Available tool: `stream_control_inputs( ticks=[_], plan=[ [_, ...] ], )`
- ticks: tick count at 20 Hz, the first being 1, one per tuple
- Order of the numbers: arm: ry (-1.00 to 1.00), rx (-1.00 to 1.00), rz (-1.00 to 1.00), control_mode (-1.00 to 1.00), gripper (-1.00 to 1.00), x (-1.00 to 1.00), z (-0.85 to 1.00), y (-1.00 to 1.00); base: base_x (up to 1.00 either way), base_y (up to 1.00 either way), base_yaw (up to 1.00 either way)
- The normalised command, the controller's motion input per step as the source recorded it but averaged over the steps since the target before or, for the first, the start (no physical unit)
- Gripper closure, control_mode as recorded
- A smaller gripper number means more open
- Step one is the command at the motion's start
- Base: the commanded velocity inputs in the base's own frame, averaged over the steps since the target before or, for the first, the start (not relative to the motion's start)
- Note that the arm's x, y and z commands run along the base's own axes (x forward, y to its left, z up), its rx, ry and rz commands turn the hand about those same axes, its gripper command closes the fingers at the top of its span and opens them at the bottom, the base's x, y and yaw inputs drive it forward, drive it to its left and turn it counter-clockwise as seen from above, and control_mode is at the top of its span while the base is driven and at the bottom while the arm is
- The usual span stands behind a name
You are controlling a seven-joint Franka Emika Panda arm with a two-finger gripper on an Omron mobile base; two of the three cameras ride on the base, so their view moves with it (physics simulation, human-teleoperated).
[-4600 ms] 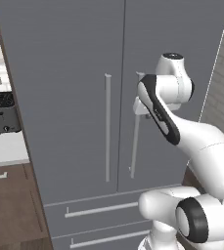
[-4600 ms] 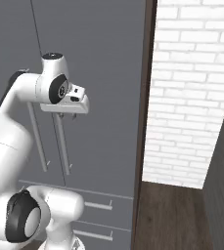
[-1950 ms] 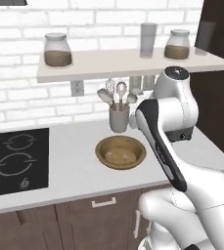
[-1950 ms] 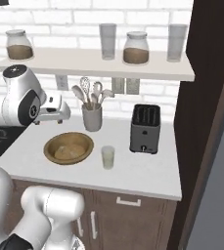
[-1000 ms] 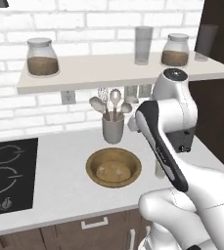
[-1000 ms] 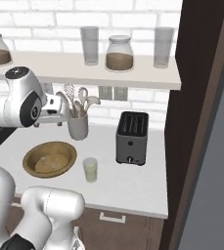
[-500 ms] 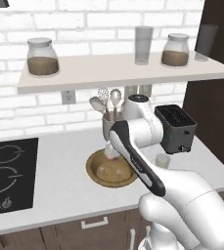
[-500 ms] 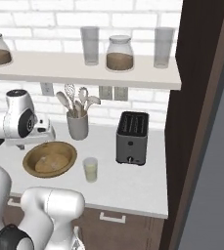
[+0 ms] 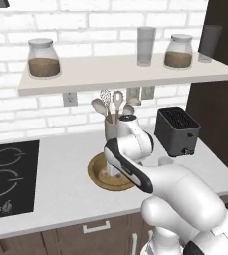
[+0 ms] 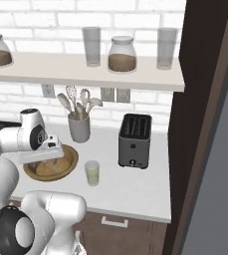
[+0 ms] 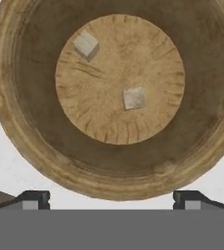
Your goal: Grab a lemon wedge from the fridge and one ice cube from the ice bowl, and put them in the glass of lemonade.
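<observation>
I see white brick wall (image 9: 85,20) behind pale worktop (image 9: 60,194). Long shelf (image 10: 85,72) on wall, pale too. Black hob (image 9: 6,174) set into worktop at left. Dark wood cabinets (image 10: 110,229) below, slim handle (grey, I think). Tall dark panel (image 10: 200,99) at right. Light even.

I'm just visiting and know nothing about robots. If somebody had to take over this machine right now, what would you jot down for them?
Gripper: open, holding nothing, hanging right above the ice bowl.
Ice bowl: on the counter in front of the utensil cup, with two ice cubes inside, one near the middle and one toward the edge.
Glass of lemonade: on the counter between the bowl and the toaster. I can't see any ice or lemon in it.
Done: arm lined up over the bowl.
Left: pick up one cube, drop it in the glass, and add a lemon wedge from the fridge.
</observation>
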Motion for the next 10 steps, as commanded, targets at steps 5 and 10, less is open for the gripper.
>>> stream_control_inputs(
  ticks=[5, 10],
  plan=[
    [-0.02, 0.0, 0.0, -1.0, -1.0, 0.19, -0.19, 0.0, 0.0, 0.0, 0.0],
    [0.0, 0.0, 0.0, -1.0, -1.0, 0.32, -0.22, 0.0, 0.0, 0.0, 0.0]
  ],
)
